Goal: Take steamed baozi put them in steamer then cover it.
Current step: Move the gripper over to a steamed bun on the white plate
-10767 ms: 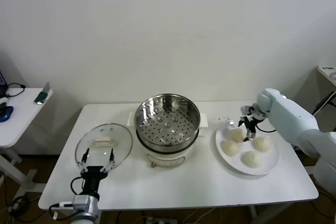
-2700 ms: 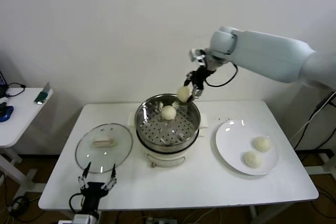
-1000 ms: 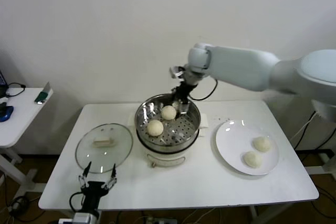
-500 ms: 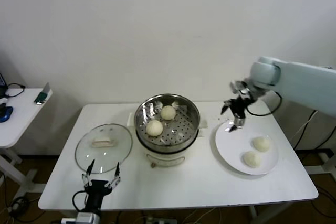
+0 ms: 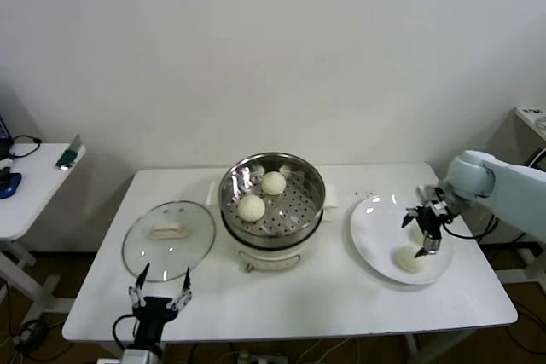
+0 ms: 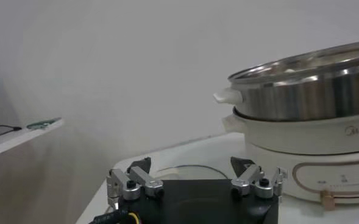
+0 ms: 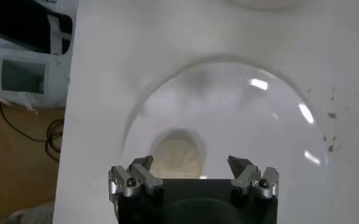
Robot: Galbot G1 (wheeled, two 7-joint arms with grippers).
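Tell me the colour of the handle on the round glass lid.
Cream-white handle on the clear glass lid, best seen in the head view.

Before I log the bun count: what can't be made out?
Head view: right pincer covers most of the farther cream-white round bun on the flat white plate.
Left wrist view: shiny round steel steamer wall hides its contents.
Right wrist view: pincer body cuts off one bun.

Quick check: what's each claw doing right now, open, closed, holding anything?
Left claw: open, empty, parked near the table's front edge.
Right claw: open, empty, over the white plate above a baozi.
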